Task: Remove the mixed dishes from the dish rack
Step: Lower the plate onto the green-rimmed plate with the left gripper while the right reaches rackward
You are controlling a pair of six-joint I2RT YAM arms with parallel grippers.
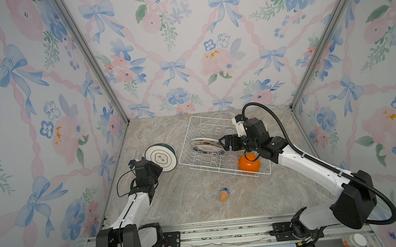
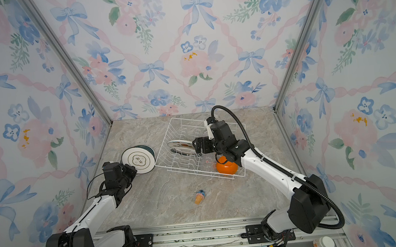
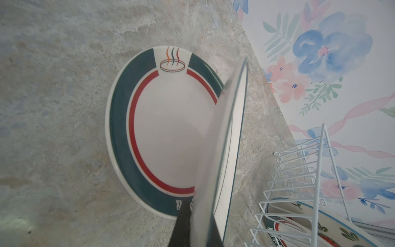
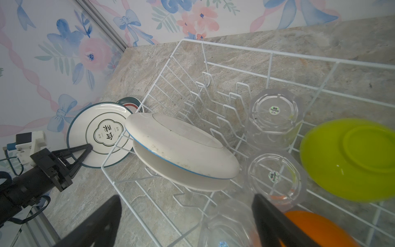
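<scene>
My left gripper (image 1: pixel 156 168) (image 3: pixel 201 213) is shut on the rim of a white plate with a black emblem (image 1: pixel 161 157) (image 4: pixel 102 132). It holds that plate tilted on edge over a teal-and-red rimmed plate (image 3: pixel 166 128) lying flat on the table, left of the dish rack (image 1: pixel 185 139) (image 4: pixel 192 42). Two printed plates (image 1: pixel 206 144) (image 4: pixel 181 149) lean together on the rack's prongs. My right gripper (image 1: pixel 223 145) (image 4: pixel 186 213) hangs open just above the rack beside them. Clear glasses (image 4: pixel 274 115) (image 4: pixel 275 173), a lime-green bowl (image 4: pixel 350 158) and an orange bowl (image 1: pixel 249 164) stand in the rack.
A small orange-and-blue toy (image 1: pixel 224 194) lies on the marble table in front of the rack. Wallpapered walls close in the left, back and right sides. The left wall stands close to the left of the flat plate.
</scene>
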